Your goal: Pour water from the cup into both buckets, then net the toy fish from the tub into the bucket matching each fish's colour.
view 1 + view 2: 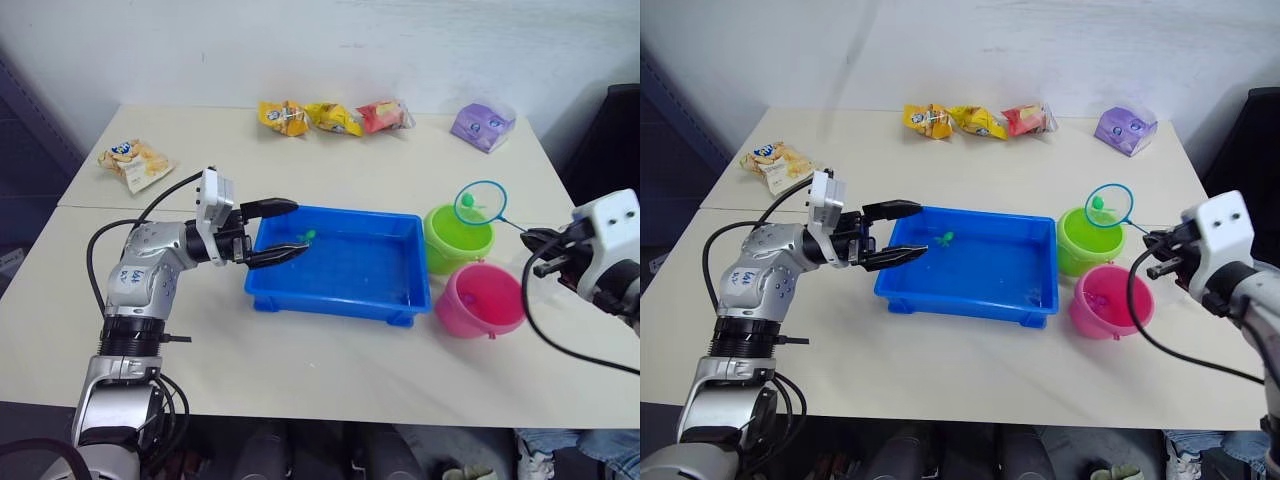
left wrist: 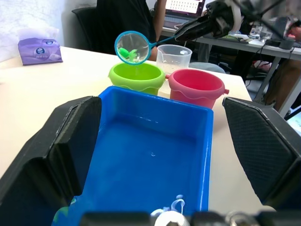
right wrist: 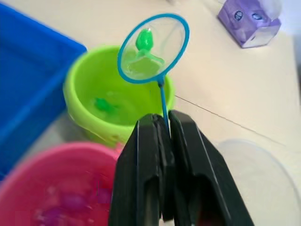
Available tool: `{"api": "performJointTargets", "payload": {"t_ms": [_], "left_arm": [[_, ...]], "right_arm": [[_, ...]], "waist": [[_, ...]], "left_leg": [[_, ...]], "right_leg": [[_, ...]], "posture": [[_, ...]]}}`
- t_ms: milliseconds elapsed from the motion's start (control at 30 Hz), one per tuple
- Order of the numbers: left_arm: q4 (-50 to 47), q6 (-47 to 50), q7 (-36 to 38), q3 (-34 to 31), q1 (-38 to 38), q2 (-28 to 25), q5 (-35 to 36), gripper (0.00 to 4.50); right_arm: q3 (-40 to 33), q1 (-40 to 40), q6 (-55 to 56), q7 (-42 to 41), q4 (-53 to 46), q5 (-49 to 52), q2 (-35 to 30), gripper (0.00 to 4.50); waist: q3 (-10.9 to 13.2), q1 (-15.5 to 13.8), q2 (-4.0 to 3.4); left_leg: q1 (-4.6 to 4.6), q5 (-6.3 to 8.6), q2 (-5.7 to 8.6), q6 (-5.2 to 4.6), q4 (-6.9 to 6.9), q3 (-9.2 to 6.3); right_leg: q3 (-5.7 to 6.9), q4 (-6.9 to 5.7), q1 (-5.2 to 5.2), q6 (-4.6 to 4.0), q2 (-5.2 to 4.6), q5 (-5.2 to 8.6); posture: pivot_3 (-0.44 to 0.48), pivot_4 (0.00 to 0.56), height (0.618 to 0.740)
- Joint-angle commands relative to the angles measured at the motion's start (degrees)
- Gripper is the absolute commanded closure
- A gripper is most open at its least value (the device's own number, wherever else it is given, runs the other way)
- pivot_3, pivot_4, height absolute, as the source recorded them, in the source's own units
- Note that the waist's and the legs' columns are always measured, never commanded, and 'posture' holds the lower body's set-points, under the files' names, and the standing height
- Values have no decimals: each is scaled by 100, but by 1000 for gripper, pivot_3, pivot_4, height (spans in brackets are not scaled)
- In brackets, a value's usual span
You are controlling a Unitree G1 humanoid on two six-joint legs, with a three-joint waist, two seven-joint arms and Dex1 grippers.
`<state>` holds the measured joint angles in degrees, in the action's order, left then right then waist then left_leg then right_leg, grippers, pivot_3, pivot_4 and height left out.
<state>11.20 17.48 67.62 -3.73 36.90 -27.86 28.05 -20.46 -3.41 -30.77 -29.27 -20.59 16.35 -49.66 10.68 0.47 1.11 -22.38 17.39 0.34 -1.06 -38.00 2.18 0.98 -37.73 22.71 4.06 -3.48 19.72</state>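
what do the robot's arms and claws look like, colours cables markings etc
Both arms are silver-grey metal with black joint rings and loose black cables looping alongside. The left arm's shell bears blue handwritten marks. Each wrist carries a white boxy module. The left claw and right claw each have two black, angular fingers with textured inner pads.

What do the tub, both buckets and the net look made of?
Tub: likely moulded plastic, glossy bright blue with a rim.
Green bucket and pink bucket: same look, smooth shiny plastic.
Net: light-blue hoop, probably plastic, with sheer see-through mesh; handle material unclear.
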Motion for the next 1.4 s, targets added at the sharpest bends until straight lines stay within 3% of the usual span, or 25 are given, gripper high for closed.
{"api": "performJointTargets", "payload": {"t_ms": [33, 300, 400, 533, 700, 1400], "left_arm": [[-275, -33, -18, -97, -35, -9, 144, 63], [-447, -19, -54, -136, -89, 39, 281, 63], [-485, -67, -45, -116, -109, 23, 249, 63], [-477, -129, -28, -80, -106, 35, 208, 63], [-428, -214, -11, -13, -69, 62, 158, 63], [-228, -552, 39, 9, -66, -6, -11, 63]], "right_arm": [[339, 447, 2148, 146, 457, -1314, -187, 4500], [541, 626, 4762, 1114, 1448, -3199, -396, 4500], [501, 612, 5178, 1324, 1672, -3356, -326, 4500], [536, 786, 5633, 2114, 1867, -4631, -549, 4500], [464, 828, 5865, 2994, 2083, -5509, -646, 4500], [453, 807, 5622, 2966, 2120, -5380, -599, 4500]], "waist": [[0, -27, 0], [0, -25, 0], [0, -24, 0], [0, -29, 0], [0, -24, 0], [0, -26, 0]], "left_leg": [[0, 0, 0, 0, 0, 1], [11, -5, 0, 9, -7, 6], [17, -7, 0, 13, -7, 6], [18, -9, 0, 16, -8, 6], [20, -11, 0, 20, -8, 8], [24, -15, 0, 22, -9, 10]], "right_leg": [[0, 1, 0, 0, 1, 0], [-6, 4, -5, 4, 1, -2], [-7, 5, -11, 4, 2, -2], [-8, 3, -11, 3, 1, -2], [-9, 3, -11, 2, 3, -1], [-12, -1, -12, 1, 4, -1]], "posture": [[0, 150, 740], [0, 150, 740], [0, 150, 740], [0, 150, 740], [0, 150, 740], [0, 150, 740]]}}
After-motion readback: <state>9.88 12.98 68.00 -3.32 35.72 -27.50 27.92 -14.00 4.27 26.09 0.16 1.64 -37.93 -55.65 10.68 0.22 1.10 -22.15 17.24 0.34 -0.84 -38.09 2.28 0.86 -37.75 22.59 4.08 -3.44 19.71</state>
